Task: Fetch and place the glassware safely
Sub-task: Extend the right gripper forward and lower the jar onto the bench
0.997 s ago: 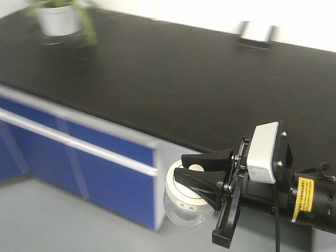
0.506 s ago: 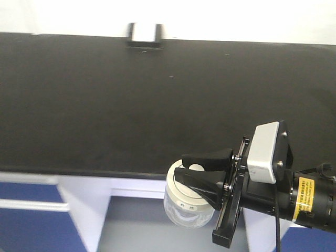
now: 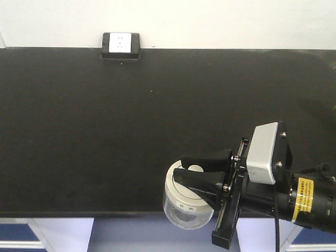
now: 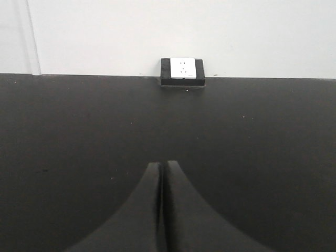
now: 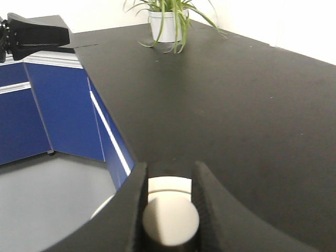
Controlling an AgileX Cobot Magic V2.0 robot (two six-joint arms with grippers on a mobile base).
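Note:
The glassware is a small squat clear jar (image 3: 185, 211) with a wide off-white lid. My right gripper (image 3: 180, 168) is shut on the lid's round knob (image 5: 170, 223) and holds the jar in the air at the front edge of the black counter (image 3: 105, 131). In the right wrist view the two black fingers (image 5: 135, 199) press against the knob from both sides, with the lid (image 5: 169, 185) showing beyond it. My left gripper (image 4: 161, 165) is shut and empty over the counter, pointing at the wall.
A white wall socket in a black frame (image 3: 121, 44) sits at the counter's back edge, also in the left wrist view (image 4: 182, 69). A potted plant (image 5: 168, 21) stands at a far corner. Blue cabinets (image 5: 58, 105) and grey floor (image 5: 47, 194) lie below the counter edge.
The whole view has swung and moved toward the counter: the socket shifted left and down, the blue cabinets dropped almost out of frame. The jar stays held in my right gripper.

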